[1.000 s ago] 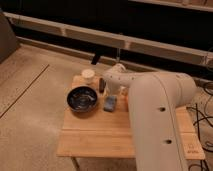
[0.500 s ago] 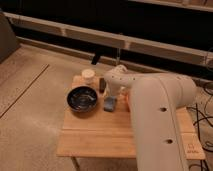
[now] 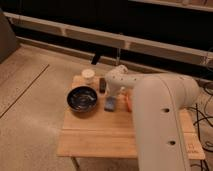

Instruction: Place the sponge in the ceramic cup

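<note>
- The gripper (image 3: 110, 99) is low over the middle of the desk (image 3: 95, 137), with its jaws closing just beyond the sponge (image 3: 110, 105).
- The black block (image 3: 102, 85) stands between it and the ceramic cup (image 3: 88, 75).
- The dark bowl (image 3: 82, 98) fills the left side.
- The orange-handled tool (image 3: 128, 101) lies just right of the sponge.
- The near part of the desk is bare, and the arm (image 3: 160, 120) covers the right side.

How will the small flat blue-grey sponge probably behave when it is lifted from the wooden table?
The small flat blue-grey sponge, just in front of the pincer that is closing, probably squashes and, being small, weighs little. Being flat, it should not roll.
</note>
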You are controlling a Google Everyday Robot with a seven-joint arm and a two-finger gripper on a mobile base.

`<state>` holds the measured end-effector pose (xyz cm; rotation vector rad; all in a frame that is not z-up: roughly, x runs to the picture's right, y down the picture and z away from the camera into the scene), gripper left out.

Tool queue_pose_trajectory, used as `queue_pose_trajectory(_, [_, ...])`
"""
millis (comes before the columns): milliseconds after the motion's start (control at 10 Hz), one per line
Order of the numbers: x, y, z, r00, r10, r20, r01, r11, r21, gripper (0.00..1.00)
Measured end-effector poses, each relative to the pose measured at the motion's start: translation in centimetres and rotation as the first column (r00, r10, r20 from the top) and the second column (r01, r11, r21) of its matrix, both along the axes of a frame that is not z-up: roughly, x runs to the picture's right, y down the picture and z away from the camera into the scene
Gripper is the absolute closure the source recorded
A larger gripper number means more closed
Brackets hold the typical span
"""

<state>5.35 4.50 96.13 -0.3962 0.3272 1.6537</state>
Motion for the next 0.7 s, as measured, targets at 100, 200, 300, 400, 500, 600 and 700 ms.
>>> queue_pose_trajectory(100, [0.4, -0.7, -0.4, 1.000, 0.009, -0.007, -0.009, 0.9998, 0.019, 1.00])
queue_pose_trajectory(200, [1.0, -2.1, -1.3, 1.000, 0.025, -0.017, -0.024, 0.9981, 0.056, 1.00])
queue_pose_trajectory(300, [1.6, -4.2, -2.6, 0.999, 0.046, -0.025, -0.043, 0.9929, 0.110, 1.00])
queue_pose_trajectory(400, [2.2, -6.4, -4.2, 0.998, 0.063, -0.030, -0.057, 0.9843, 0.167, 1.00])
queue_pose_trajectory(500, [2.6, -8.1, -5.6, 0.997, 0.069, -0.033, -0.060, 0.9751, 0.213, 1.00])
queue_pose_trajectory(600, [3.0, -10.4, -7.6, 0.997, 0.066, -0.036, -0.054, 0.9598, 0.276, 1.00])
queue_pose_trajectory(700, [3.4, -13.6, -10.4, 0.998, 0.042, -0.041, -0.025, 0.9315, 0.363, 1.00])
